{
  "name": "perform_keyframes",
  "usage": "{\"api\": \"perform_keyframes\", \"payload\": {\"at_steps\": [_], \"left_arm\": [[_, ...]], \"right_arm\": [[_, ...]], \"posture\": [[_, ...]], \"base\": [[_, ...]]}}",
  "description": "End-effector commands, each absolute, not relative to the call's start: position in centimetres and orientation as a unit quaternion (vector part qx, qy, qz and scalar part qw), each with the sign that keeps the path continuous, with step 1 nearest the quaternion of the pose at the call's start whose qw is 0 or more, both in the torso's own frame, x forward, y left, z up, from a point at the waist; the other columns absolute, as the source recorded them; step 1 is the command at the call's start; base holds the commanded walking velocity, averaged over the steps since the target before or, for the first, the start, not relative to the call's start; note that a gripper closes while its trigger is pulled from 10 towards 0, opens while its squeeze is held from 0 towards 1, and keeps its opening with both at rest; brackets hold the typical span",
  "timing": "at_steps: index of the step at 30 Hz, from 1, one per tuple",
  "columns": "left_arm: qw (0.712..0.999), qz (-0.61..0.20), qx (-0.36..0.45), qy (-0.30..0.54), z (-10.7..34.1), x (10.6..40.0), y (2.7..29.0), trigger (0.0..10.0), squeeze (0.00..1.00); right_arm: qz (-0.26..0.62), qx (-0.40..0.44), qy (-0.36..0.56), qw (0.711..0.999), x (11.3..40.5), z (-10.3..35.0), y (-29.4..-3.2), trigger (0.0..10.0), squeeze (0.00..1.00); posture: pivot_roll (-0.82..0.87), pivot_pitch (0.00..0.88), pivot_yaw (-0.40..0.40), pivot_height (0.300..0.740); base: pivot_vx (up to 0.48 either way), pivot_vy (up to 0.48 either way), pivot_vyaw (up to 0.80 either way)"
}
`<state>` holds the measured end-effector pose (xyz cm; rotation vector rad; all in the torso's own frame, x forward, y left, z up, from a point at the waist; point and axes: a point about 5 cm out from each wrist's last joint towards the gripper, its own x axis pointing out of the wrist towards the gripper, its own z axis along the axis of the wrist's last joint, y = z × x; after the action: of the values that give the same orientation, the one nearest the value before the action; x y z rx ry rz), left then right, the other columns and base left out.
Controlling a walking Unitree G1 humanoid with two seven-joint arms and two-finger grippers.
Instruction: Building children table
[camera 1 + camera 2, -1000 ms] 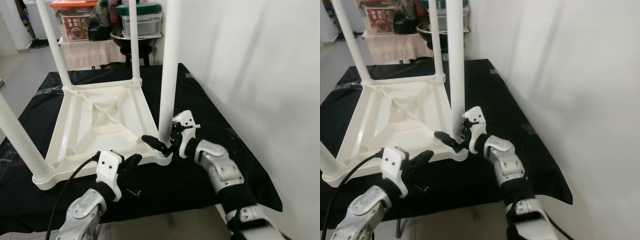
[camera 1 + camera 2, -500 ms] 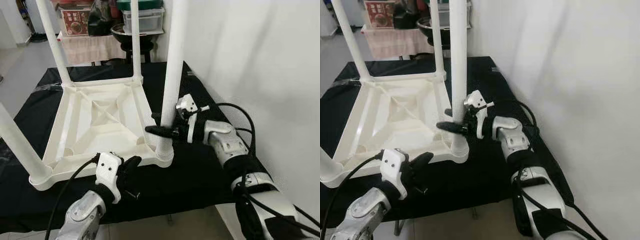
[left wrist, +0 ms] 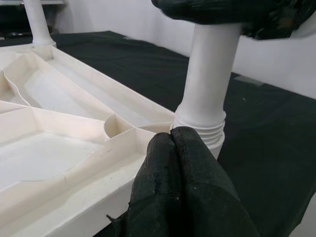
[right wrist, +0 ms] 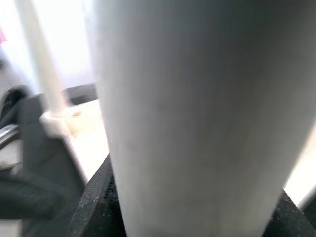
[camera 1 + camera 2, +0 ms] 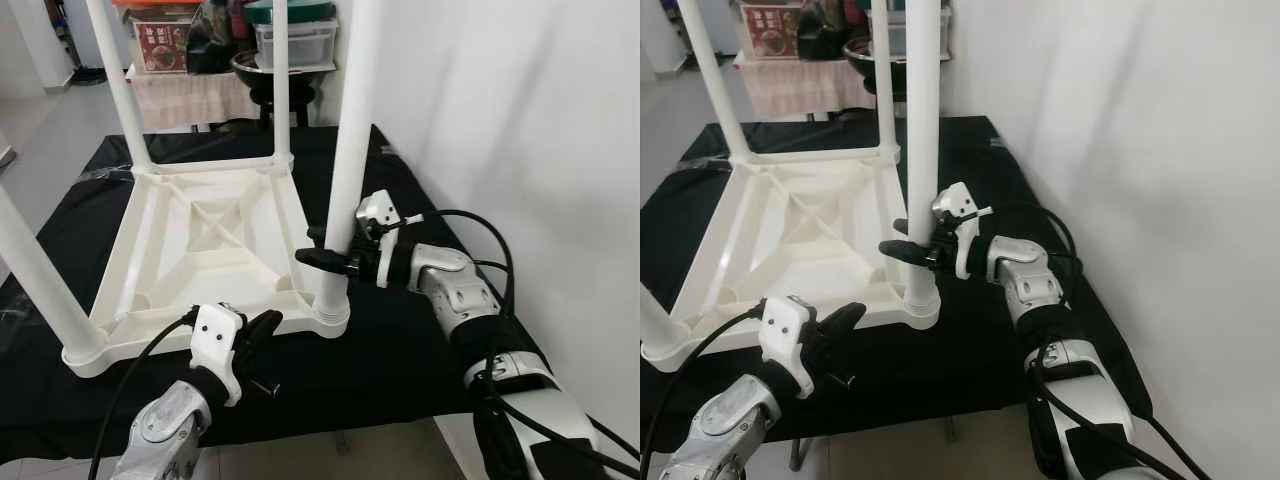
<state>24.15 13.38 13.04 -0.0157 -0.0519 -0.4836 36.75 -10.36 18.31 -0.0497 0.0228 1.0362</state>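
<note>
I judge the build nearly done: the white tabletop (image 5: 205,235) lies upside down on the black cloth (image 5: 400,330) with four legs standing in its corners, and my right gripper (image 5: 325,250) is clamped around the near-right leg (image 5: 345,150), whose thread still shows above its socket. My left gripper (image 3: 177,187), fingers pressed together and empty, rests against the tabletop's near edge. The legs' upper ends are cut off, but the exposed thread tells me the near-right one isn't fully screwed in.

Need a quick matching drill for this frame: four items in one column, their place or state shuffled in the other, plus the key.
1. right end effector
2. left end effector
3. tabletop
4. black cloth

A. upside down, legs pointing up
B. clamped on the near table leg
C. spread beneath everything
D. shut, at the tabletop's near edge

Pairs: 1-B, 2-D, 3-A, 4-C
</note>
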Motion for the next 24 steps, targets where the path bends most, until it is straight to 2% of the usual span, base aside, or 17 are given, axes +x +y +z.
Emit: {"api": "perform_keyframes", "payload": {"at_steps": [1,2,3,5,7,9,13,14,15,16,17,18,19,23,24], "left_arm": [[0.97,-0.241,-0.009,-0.022,13.0,24.1,13.3,10.0,0.0],[0.97,-0.241,-0.009,-0.022,13.0,24.1,13.3,10.0,0.0],[0.97,-0.24,-0.009,-0.023,13.0,24.1,13.3,10.0,0.0],[0.971,-0.24,-0.009,-0.023,13.1,24.1,13.4,10.0,0.0],[0.971,-0.238,-0.008,-0.024,13.1,24.2,13.4,10.0,0.0],[0.97,-0.241,-0.008,-0.021,13.0,24.3,13.6,10.0,0.0],[0.973,-0.23,-0.008,-0.024,13.0,24.4,13.8,10.0,0.0],[0.973,-0.229,-0.007,-0.024,13.0,24.4,13.8,10.0,0.0],[0.973,-0.23,-0.007,-0.024,13.0,24.4,13.8,10.0,0.0],[0.973,-0.231,-0.007,-0.024,13.0,24.5,13.8,10.0,0.0],[0.973,-0.232,-0.007,-0.023,12.9,24.5,13.8,10.0,0.0],[0.972,-0.233,-0.007,-0.023,12.9,24.4,13.8,10.0,0.0],[0.972,-0.233,-0.007,-0.023,12.9,24.4,13.8,10.0,0.0],[0.972,-0.235,-0.007,-0.022,12.9,24.4,13.7,10.0,0.0],[0.972,-0.236,-0.007,-0.021,12.9,24.5,13.7,10.0,0.0]], "right_arm": [[0.295,0.033,0.063,0.953,36.7,15.2,-11.0,0.0,0.0],[0.295,0.033,0.063,0.953,36.7,15.2,-11.0,0.0,0.0],[0.232,0.044,0.104,0.966,35.0,12.8,-10.4,0.0,0.0],[0.198,0.04,0.104,0.974,33.9,12.2,-10.0,0.0,0.0],[0.18,0.042,0.114,0.976,34.1,12.0,-10.2,0.0,0.0],[0.222,0.0,0.095,0.97,34.9,12.9,-9.3,0.0,0.0],[0.235,-0.013,0.09,0.968,35.0,13.2,-8.9,0.0,0.0],[0.229,-0.017,0.094,0.969,35.1,13.2,-9.1,4.3,0.0],[0.233,-0.015,0.092,0.968,35.1,13.2,-9.0,10.0,0.0],[0.245,-0.011,0.085,0.966,35.1,13.4,-8.8,10.0,0.0],[0.265,-0.004,0.093,0.96,35.0,13.4,-8.4,10.0,0.35],[0.29,-0.007,0.095,0.952,34.8,13.5,-8.0,10.0,0.93],[0.305,-0.011,0.098,0.947,34.7,13.5,-7.7,10.0,1.0],[0.327,0.013,0.064,0.943,34.5,14.9,-7.9,10.0,1.0],[0.35,-0.017,0.06,0.935,34.9,15.4,-8.5,10.0,1.0]], "posture": [[0.01,0.0,-0.076,0.74],[0.01,0.0,-0.076,0.74],[0.01,0.0,-0.072,0.74],[0.01,0.0,-0.066,0.74],[0.0,0.0,-0.044,0.74],[0.0,0.0,-0.047,0.74],[0.01,0.0,-0.046,0.74],[0.01,0.0,-0.047,0.74],[0.01,0.0,-0.05,0.74],[0.01,0.0,-0.05,0.74],[0.01,0.0,-0.044,0.74],[0.01,0.0,-0.044,0.74],[0.01,0.0,-0.044,0.74],[0.02,0.0,-0.045,0.74],[0.02,0.0,-0.045,0.74]], "base": [[0.0,0.0,0.0],[0.0,0.0,0.0],[0.0,0.0,0.0],[0.0,0.0,0.0],[0.0,0.0,0.0],[0.0,0.0,0.0],[0.0,0.0,0.0],[0.0,0.0,0.0],[0.0,0.0,0.0],[0.0,0.0,0.0],[0.0,0.0,0.0],[0.0,0.0,0.0],[0.0,0.0,0.0],[0.0,0.0,0.0],[0.0,0.0,0.0]]}}
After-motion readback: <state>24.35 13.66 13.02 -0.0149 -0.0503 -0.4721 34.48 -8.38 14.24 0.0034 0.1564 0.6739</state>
